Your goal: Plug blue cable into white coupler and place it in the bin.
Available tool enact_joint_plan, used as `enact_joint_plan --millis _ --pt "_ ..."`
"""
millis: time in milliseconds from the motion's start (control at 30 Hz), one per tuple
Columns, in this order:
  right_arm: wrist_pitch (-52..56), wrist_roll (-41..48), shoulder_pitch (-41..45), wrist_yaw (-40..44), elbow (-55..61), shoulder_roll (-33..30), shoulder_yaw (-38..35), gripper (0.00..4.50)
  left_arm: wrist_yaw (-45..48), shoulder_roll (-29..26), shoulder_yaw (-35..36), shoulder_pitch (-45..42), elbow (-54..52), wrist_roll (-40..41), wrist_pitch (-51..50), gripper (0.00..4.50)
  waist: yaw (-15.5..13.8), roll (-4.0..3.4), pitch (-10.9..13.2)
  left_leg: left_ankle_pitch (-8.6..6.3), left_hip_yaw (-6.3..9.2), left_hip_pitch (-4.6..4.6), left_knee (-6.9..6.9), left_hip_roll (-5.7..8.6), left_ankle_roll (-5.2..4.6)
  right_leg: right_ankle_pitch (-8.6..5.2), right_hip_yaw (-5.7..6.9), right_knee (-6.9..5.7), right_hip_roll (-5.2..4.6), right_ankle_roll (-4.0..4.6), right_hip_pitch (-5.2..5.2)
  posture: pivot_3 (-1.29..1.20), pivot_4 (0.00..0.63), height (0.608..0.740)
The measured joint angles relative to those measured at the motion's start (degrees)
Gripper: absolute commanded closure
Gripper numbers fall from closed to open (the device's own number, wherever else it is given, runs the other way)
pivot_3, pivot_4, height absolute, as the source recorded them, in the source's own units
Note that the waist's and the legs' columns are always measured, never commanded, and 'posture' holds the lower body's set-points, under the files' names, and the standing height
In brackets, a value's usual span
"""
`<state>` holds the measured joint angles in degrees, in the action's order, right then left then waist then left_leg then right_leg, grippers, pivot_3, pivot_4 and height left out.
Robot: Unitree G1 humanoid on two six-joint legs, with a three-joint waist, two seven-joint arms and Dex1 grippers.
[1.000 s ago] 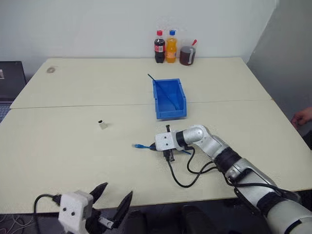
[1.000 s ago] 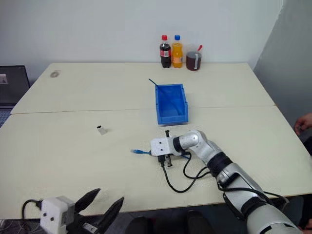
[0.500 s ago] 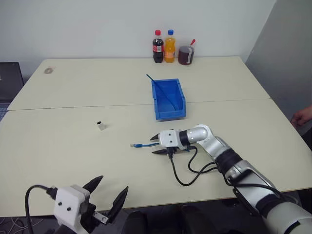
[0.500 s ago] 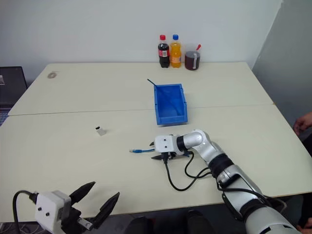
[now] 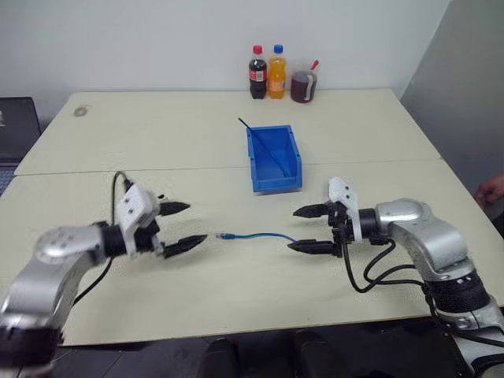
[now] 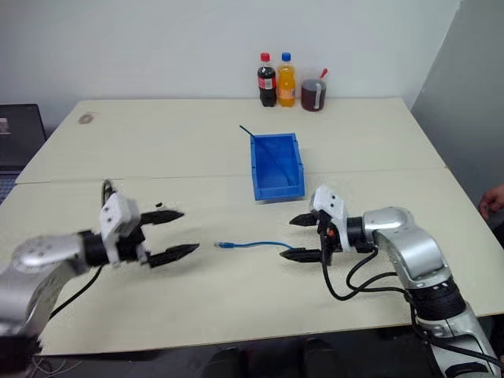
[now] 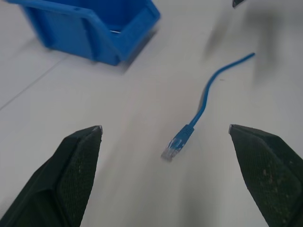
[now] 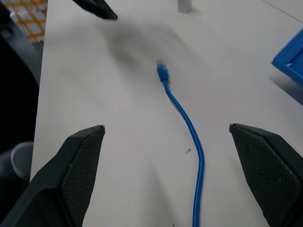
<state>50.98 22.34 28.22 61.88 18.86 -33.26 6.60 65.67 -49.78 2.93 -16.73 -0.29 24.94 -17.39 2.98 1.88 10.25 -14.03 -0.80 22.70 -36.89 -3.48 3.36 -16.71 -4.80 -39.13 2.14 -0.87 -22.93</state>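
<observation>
Both of your grippers are spread wide, and the cable lies loose between them.

Your thin wavy bright-blue cable (image 5: 256,235) rests flat on the pale table (image 5: 157,134), well back from its front edge. Your left gripper (image 5: 178,227) and right gripper (image 5: 311,229) point at each other from either end, holding nothing. The blue plastic bin (image 5: 273,160) sits further back, at the table's middle. You can see a small white block (image 8: 184,5) in the right wrist view.
</observation>
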Motion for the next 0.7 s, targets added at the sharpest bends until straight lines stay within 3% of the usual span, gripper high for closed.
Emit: enact_joint_plan --millis 267,500,700 --pt "16.8 13.4 -6.6 -5.5 12.1 -3.3 -9.4 0.03 23.1 4.8 -15.9 -19.2 26.9 -10.1 11.0 0.0 -0.4 0.02 0.0 -0.12 0.28 1.12 -0.1 -0.03 -0.19 0.14 0.39 -0.02 0.09 0.27 -0.95 0.0 0.15 0.74" --pt "21.5 19.9 -11.8 -10.9 18.4 -4.5 -13.8 0.03 26.5 7.6 -24.5 -28.7 43.1 -13.4 25.1 0.0 -0.9 0.04 0.0 -0.1 0.58 1.3 -0.28 0.01 -0.21 0.14 0.64 -0.35 0.07 0.27 -1.04 0.0 0.15 0.74" --pt "21.5 22.6 -14.3 -14.3 19.8 -5.3 -14.8 0.0 26.3 7.4 -29.8 -32.1 48.4 -12.2 30.4 1.24 -0.9 0.05 0.0 -0.09 0.68 1.26 -0.7 0.0 -0.24 -0.01 0.69 -0.85 0.11 0.04 -1.02 0.0 0.15 0.74"
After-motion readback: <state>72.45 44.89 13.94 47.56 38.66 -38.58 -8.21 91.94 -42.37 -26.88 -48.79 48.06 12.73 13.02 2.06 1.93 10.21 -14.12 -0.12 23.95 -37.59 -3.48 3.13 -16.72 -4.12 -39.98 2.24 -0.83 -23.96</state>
